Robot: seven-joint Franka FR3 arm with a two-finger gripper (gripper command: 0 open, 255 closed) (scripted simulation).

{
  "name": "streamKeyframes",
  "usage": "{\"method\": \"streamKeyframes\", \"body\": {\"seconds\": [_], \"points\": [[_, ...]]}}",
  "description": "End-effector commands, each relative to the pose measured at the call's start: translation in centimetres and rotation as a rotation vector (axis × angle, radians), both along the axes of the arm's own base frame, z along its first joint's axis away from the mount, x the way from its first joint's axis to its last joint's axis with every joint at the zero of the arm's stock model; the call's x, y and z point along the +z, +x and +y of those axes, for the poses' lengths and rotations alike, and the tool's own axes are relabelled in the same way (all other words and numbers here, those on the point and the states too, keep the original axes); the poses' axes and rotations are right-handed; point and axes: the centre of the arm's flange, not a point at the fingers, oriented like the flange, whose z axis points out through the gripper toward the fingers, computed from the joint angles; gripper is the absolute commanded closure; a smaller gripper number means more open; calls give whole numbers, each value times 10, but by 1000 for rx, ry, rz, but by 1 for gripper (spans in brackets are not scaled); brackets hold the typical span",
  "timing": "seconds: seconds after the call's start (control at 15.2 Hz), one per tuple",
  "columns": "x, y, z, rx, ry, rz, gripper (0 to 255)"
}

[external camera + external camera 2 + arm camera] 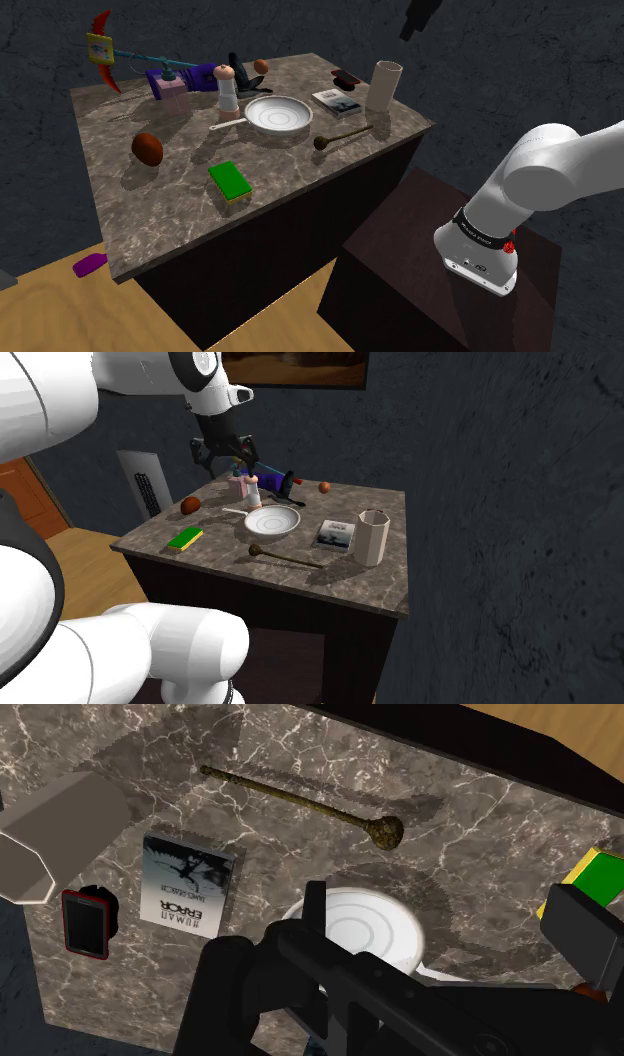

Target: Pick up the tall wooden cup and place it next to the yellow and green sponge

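The tall cup (385,85) is pale beige with faceted sides and stands upright near the table's far right corner in the shoulder view. It also stands at the right of the second exterior view as the cup (372,537). The sponge (230,181), green on top with a yellow underside, lies near the front edge. My black gripper (222,456) hangs open high above the table with nothing between its fingers. In the wrist view the gripper (450,919) is over the white bowl (365,929), with the cup (50,839) off to one side and the sponge (600,874) on the other.
On the marble table (170,215), between cup and sponge, lie a white bowl (279,114), a wooden ladle (340,138), a book (337,99) and a phone (346,78). A pepper mill (228,90), a brown ball (147,148) and clutter stand farther back.
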Motion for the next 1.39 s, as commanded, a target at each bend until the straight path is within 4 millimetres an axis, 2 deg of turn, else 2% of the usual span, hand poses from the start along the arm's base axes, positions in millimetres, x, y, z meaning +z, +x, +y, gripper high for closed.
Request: {"method": "streamKeyframes", "body": {"seconds": [0.0,1.32], "points": [[0,0,0,0,0,0,0],[-118,107,-216,48,20,11,0]]}}
